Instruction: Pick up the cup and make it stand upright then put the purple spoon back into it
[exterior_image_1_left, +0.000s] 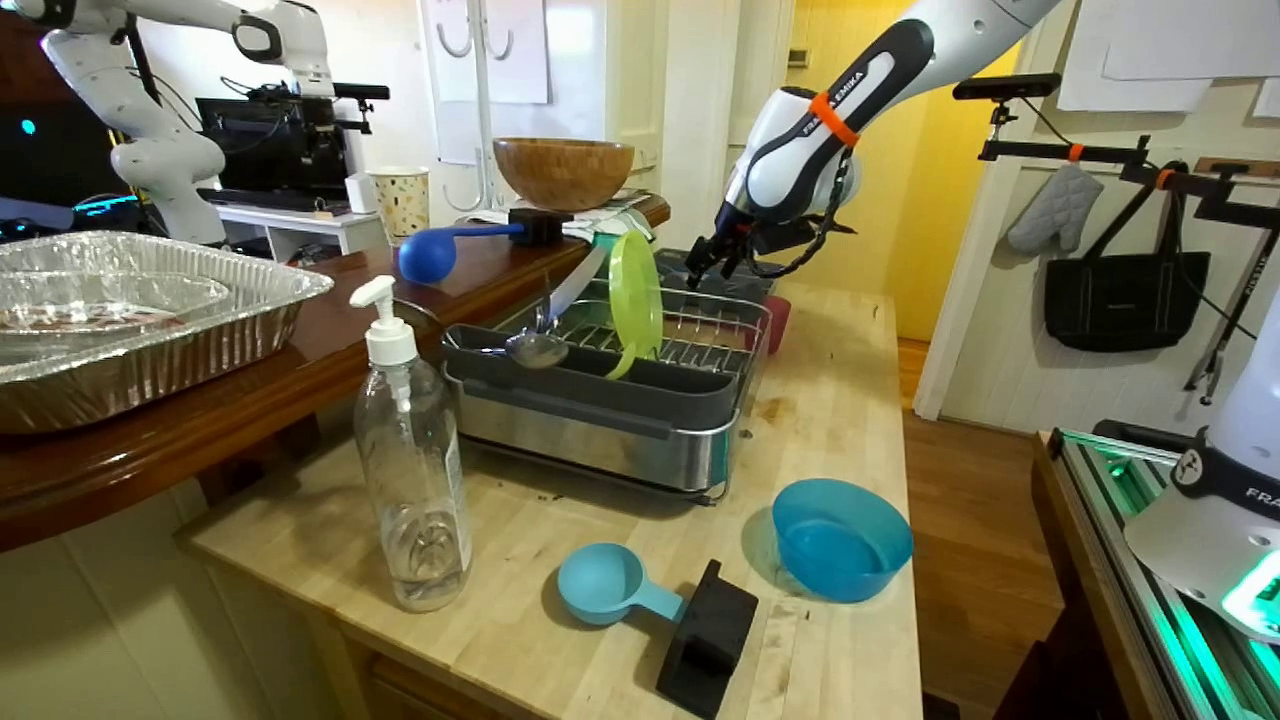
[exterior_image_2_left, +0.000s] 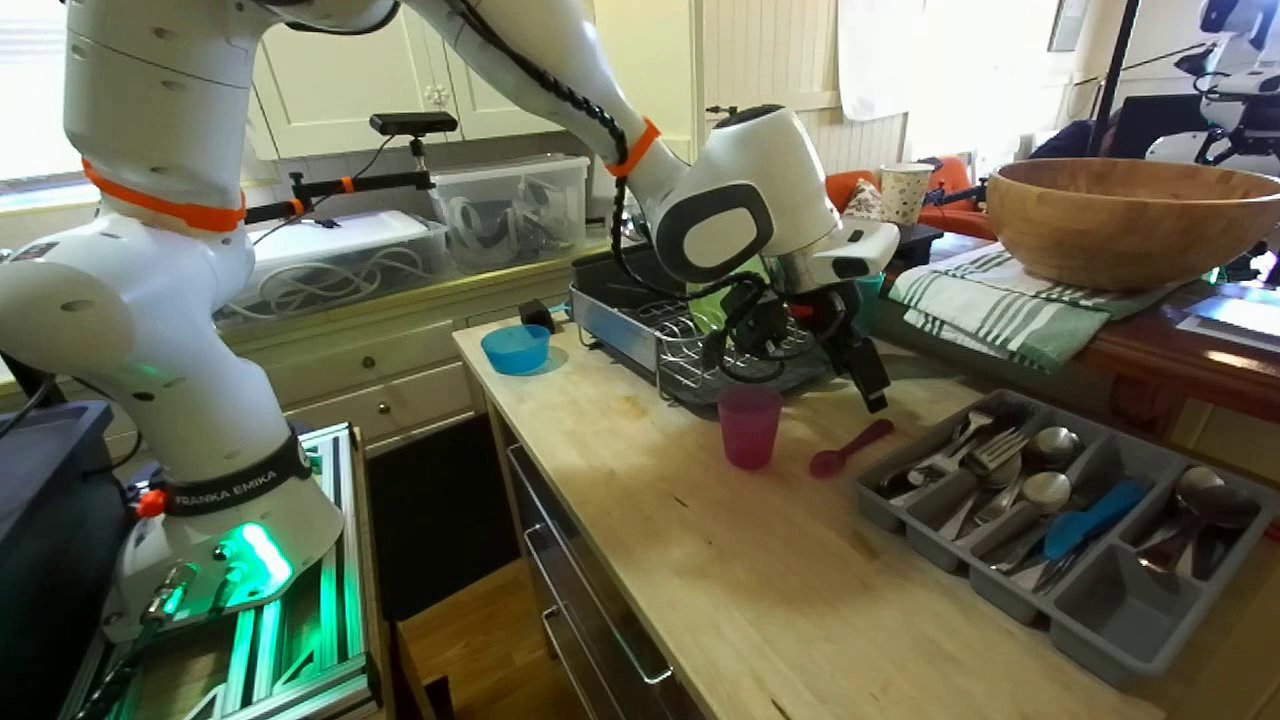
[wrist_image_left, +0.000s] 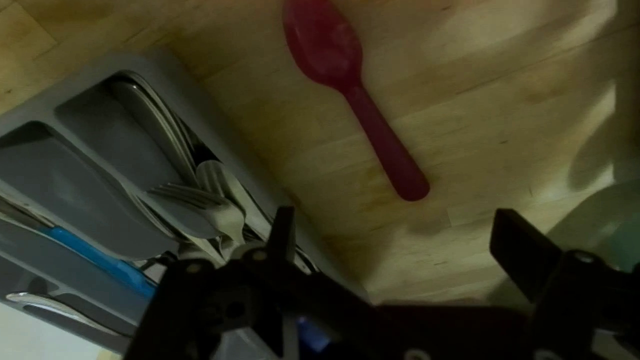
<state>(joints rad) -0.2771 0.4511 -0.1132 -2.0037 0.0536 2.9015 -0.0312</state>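
The pink-purple cup (exterior_image_2_left: 750, 428) stands upright on the wooden counter in an exterior view. It also shows partly behind the dish rack in an exterior view (exterior_image_1_left: 778, 322). The purple spoon (exterior_image_2_left: 850, 448) lies flat on the counter, between the cup and the cutlery tray. In the wrist view the spoon (wrist_image_left: 367, 120) has its handle end toward my jaws. My gripper (wrist_image_left: 392, 217) is open and empty, with bare counter between the fingertips. In the exterior views the gripper (exterior_image_2_left: 868, 388) is above the counter, beyond the spoon's handle end, and its tips (exterior_image_1_left: 698, 268) show over the rack.
A grey cutlery tray (exterior_image_2_left: 1040, 612) lies beside the spoon, close under one finger in the wrist view. The dish rack (exterior_image_1_left: 590, 400) with a green plate (exterior_image_1_left: 636, 300) stands behind the cup. A blue bowl (exterior_image_1_left: 840, 540), light-blue scoop (exterior_image_1_left: 605, 585) and soap bottle (exterior_image_1_left: 420, 500) are farther along.
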